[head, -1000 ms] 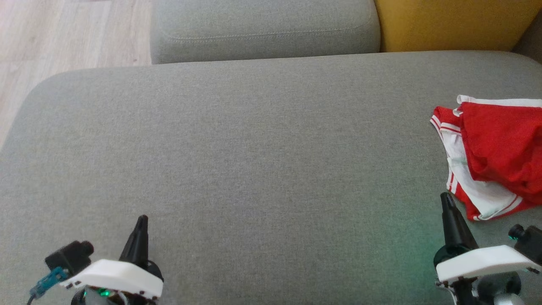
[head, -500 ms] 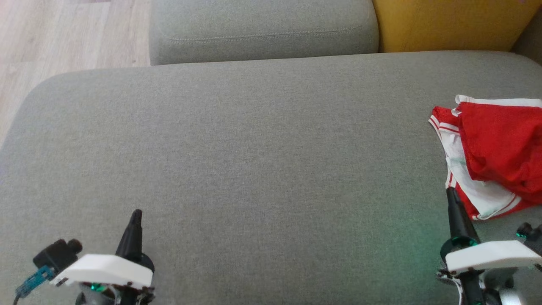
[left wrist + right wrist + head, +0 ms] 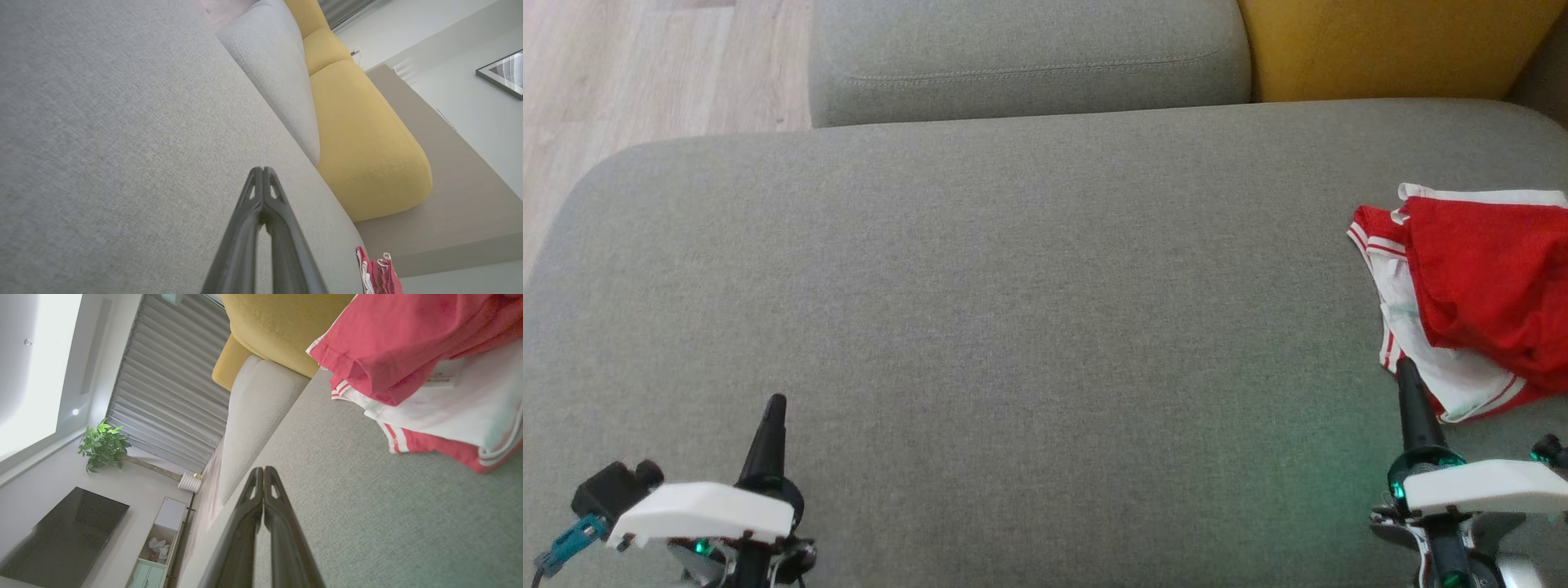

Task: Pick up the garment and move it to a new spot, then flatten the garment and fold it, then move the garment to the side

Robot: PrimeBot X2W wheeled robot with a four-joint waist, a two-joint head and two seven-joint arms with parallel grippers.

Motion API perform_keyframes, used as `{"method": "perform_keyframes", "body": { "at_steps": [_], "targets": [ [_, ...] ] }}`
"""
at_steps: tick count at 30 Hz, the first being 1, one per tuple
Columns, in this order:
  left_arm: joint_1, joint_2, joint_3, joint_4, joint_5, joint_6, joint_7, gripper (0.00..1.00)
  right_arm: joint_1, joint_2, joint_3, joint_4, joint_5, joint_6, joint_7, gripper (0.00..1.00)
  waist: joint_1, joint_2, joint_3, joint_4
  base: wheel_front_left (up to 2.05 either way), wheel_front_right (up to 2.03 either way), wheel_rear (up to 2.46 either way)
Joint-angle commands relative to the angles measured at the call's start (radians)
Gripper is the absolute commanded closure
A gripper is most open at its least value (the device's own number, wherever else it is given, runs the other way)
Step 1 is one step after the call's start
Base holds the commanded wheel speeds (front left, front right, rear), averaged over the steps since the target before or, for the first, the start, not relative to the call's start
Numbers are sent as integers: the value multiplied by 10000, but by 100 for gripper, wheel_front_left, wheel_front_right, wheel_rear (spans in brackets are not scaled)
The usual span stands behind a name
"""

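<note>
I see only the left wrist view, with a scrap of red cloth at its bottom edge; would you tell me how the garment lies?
Observer: The garment lies loosely folded at the right end of the grey seat cushion, red over a white, red-striped layer.
Operator: Thank you; where is the right gripper?
Observer: The right gripper is shut and holds nothing; its tip is beside the garment's near hem, apart from it in the right wrist view.
Operator: Is anything on the cloth worth noting?
Observer: A small white label shows on the white layer.
</note>
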Motion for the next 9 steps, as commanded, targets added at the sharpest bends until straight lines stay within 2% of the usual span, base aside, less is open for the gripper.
{"method": "perform_keyframes", "body": {
  "at_steps": [1, 9],
  "targets": [
    [-575, 15, 339, -266, -317, -121, 43, 100, -563, -218, 64, -216, 377, 50, 36, 100, 0, 0, -3, -4, 0, 0, 0],
    [-710, -63, 570, -184, -1216, -261, 239, 100, -719, -224, -3, -22, 1319, 55, 75, 100, 0, 0, -19, -25, 0, 0, 0]
  ]
}}
